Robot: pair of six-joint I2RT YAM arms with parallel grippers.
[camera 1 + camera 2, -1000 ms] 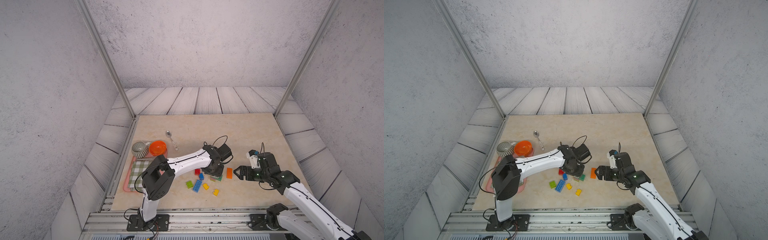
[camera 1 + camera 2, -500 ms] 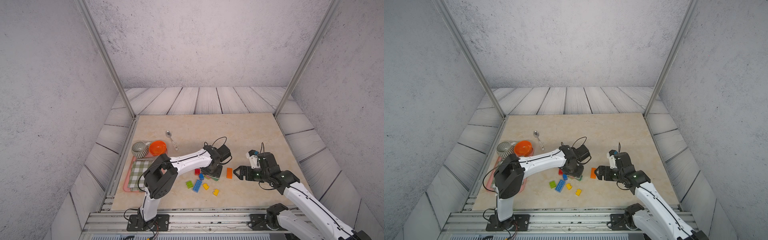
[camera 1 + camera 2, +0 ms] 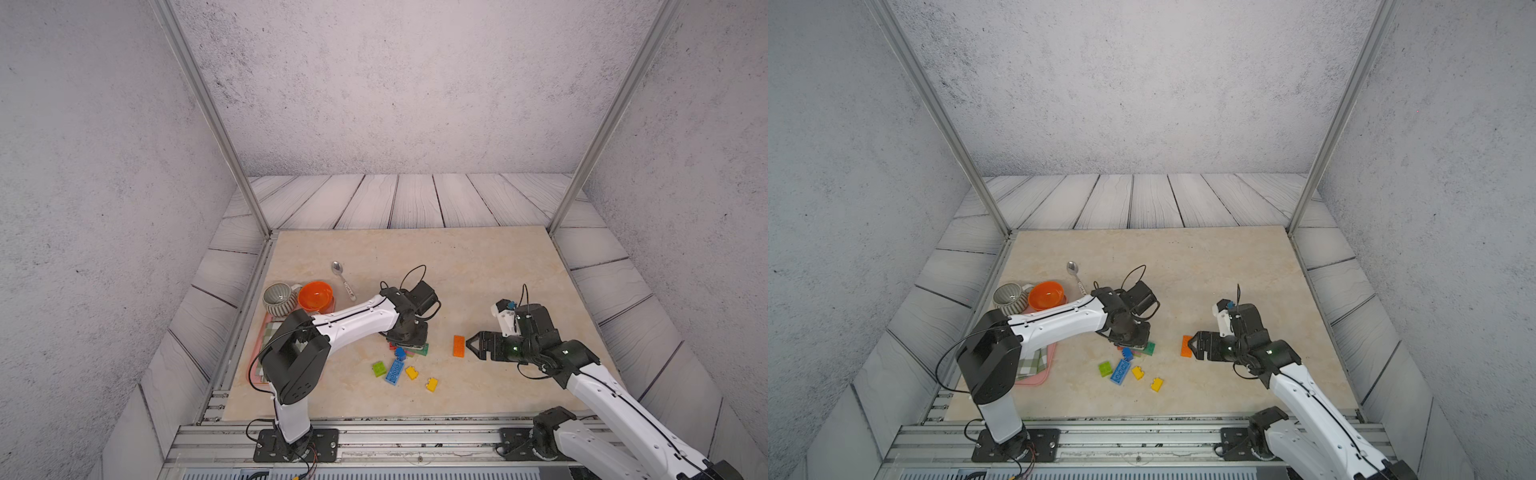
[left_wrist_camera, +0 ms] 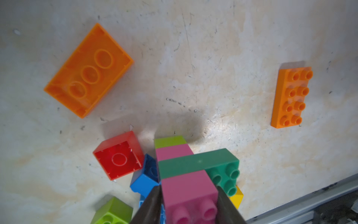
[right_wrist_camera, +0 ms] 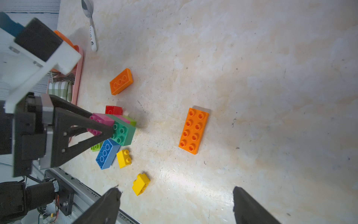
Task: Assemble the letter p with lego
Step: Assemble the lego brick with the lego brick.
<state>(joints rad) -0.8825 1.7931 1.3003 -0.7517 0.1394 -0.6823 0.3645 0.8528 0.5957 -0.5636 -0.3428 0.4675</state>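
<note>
My left gripper is part open around a pink brick, the near end of a joined stack with a green brick, another pink one and a lime one, low over the table. In both top views this gripper covers the stack. A red brick and an upturned orange brick lie beside it. My right gripper stands open, just right of a long studded orange brick. A long blue brick, a lime brick and two yellow bricks lie loose in front.
At the left of the table are an orange bowl, a grey ribbed cup, a spoon and a pink tray with a checked cloth. A metal rail runs along the front edge.
The left gripper has shifted slightly at the stacked bricks. The right arm and the loose bricks are where they were.
</note>
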